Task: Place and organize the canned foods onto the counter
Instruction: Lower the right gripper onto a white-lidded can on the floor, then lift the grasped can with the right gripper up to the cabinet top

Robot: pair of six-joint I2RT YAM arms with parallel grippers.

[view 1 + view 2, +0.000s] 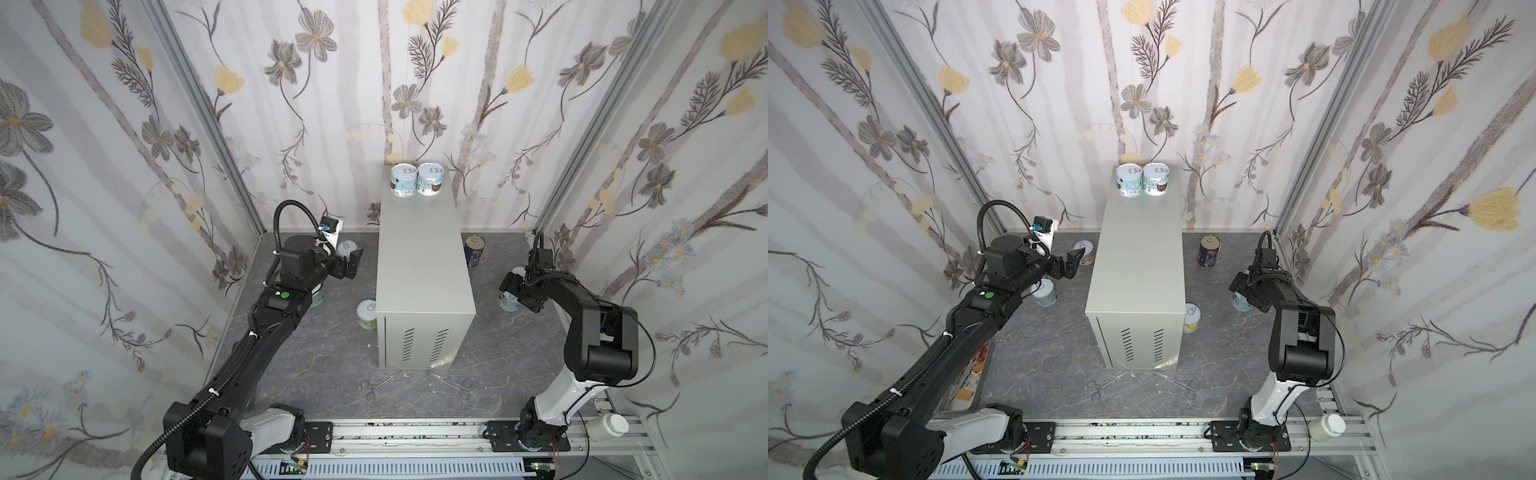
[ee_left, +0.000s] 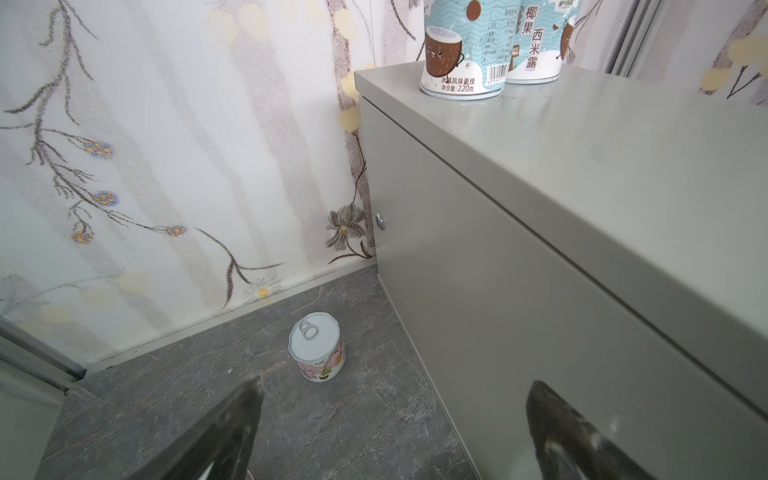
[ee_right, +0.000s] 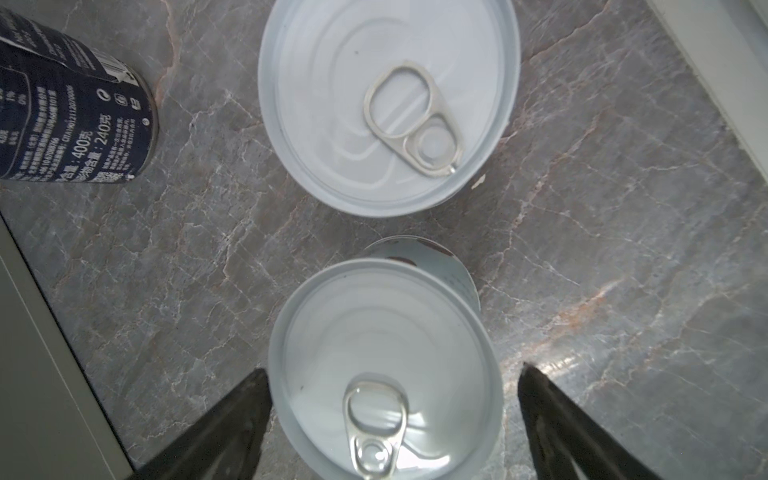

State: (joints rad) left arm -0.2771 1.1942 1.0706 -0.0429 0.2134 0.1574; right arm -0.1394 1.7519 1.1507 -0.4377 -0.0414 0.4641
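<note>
Two teal cans (image 1: 417, 179) sit at the far end of the counter (image 1: 419, 266). Right gripper (image 3: 390, 415) straddles a floor can (image 3: 384, 365) beside it, jaws unclosed; left gripper (image 2: 390, 432) released. Risk: off-centre closure tips the can.

The counter (image 1: 419, 266) looks like smooth, matt grey painted metal. 2 cans (image 2: 490, 45) on it wear glossy paper labels. The can lids (image 3: 388, 104) are bright, ridged metal. The floor (image 3: 582, 232) looks like veined, slightly shiny stone.
</note>
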